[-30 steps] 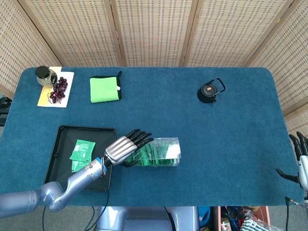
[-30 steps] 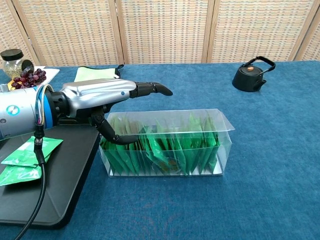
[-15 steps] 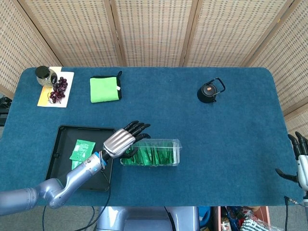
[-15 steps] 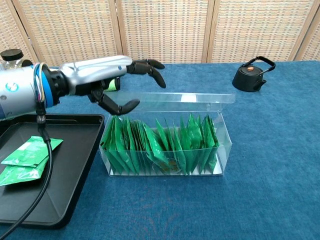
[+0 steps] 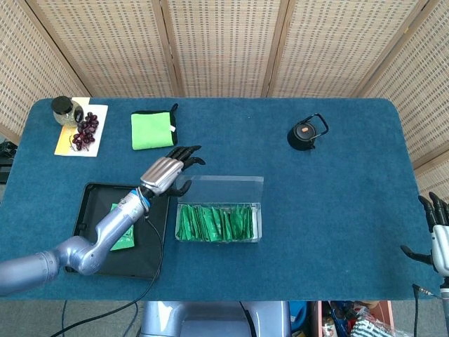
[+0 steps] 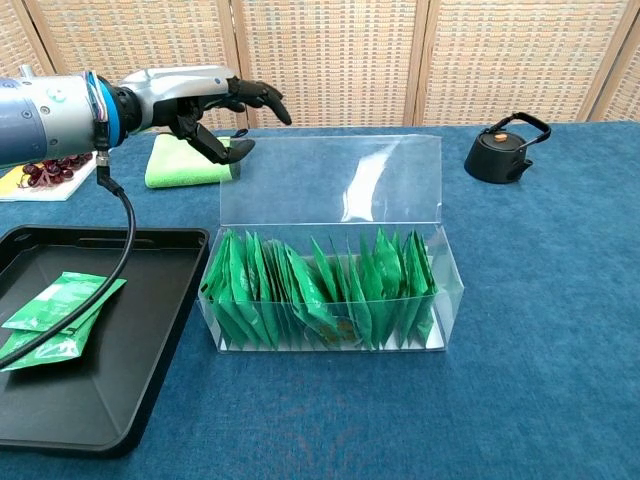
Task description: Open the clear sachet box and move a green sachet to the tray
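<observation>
The clear sachet box [image 5: 219,222] [image 6: 330,300] stands near the table's middle, packed with several upright green sachets [image 6: 320,290]. Its lid [image 6: 335,180] [image 5: 224,189] is swung up and back, standing roughly upright. My left hand [image 5: 168,173] [image 6: 212,103] hovers at the lid's upper left corner with fingers apart and nothing in them; contact with the lid is unclear. The black tray [image 5: 91,210] [image 6: 120,380] lies left of the box with two green sachets [image 6: 55,305] in it. My right hand [image 5: 438,239] hangs off the table's right edge, fingers spread and empty.
A black kettle [image 5: 306,133] [image 6: 503,150] sits at the back right. A green cloth [image 5: 153,130] [image 6: 185,160] lies behind the left hand. A jar [image 5: 65,109] and grapes [image 5: 85,131] rest on a card at the far left corner.
The box lid has swung from partly open to upright. My left hand lifted off the box's left end and moved up and back with the lid. The right hand stayed put.
</observation>
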Available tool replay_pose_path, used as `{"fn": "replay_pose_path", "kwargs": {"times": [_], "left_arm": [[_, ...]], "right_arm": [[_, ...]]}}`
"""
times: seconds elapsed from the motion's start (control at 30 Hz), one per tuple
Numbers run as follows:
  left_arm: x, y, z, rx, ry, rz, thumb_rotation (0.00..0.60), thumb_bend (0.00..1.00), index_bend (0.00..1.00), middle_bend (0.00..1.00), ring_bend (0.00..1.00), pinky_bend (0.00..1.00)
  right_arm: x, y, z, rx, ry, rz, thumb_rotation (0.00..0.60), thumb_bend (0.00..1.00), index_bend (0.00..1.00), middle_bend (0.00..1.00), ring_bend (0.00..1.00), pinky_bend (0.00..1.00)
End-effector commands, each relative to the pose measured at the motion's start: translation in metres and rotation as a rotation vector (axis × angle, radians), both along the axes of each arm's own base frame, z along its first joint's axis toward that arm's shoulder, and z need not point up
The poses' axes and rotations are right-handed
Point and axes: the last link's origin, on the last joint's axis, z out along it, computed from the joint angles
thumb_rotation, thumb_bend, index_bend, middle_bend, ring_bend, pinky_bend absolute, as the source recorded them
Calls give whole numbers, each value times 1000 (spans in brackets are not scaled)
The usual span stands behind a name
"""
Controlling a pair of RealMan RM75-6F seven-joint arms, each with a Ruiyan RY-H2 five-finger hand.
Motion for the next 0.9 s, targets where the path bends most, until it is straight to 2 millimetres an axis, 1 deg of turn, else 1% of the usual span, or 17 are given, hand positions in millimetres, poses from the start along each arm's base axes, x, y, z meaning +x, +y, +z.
{"fn": "replay_pose_path", "kwargs": {"times": [0.03,0.17,0.23,0.3,0.37,0.4,0.43,0.47,0.5,0.57,0.67,0.9], "left_arm": [[-7,8,-2,-10,14,35,600,579,218,0,0,2],[-11,9,-3,-11,12,47,600,580,207,0,0,2],[-13,8,-3,-13,8,47,600,569,152,0,0,1],[-13,7,-1,-5,1,38,600,537,122,0,0,0],[-12,4,1,11,-7,11,600,442,114,0,0,0],[-10,2,2,19,-9,-12,600,414,114,0,0,0],[-2,-7,2,23,9,-91,600,373,114,0,0,0],[2,-15,1,21,20,-147,600,331,116,0,0,0],[3,-18,0,19,29,-178,600,306,122,0,0,0],[7,-24,-4,5,44,-229,600,265,164,0,0,0],[13,-30,-13,-37,49,-267,600,258,237,0,0,0],[29,-39,-39,-47,96,-374,600,259,324,0,0,0]], "right_arm": [[0,-1,-1,4,2,-2,600,0,0,0,0,0],[0,-2,-3,7,3,-4,600,0,0,0,0,0],[0,-2,-3,8,4,-5,600,0,0,0,0,0],[0,-2,-3,9,5,-7,600,0,0,0,0,0],[0,-2,-3,8,5,-7,600,0,0,0,0,0],[0,-2,-3,8,5,-7,600,0,0,0,0,0],[-1,-2,-3,7,5,-9,600,0,0,0,0,0],[0,-3,-3,9,5,-10,600,0,0,0,0,0],[-1,-3,-3,9,5,-11,600,0,0,0,0,0],[-1,-3,-4,10,6,-12,600,0,0,0,0,0],[-1,-3,-4,10,6,-15,600,0,0,0,0,0],[-4,-3,-2,4,2,-23,600,0,0,0,0,0]]}}
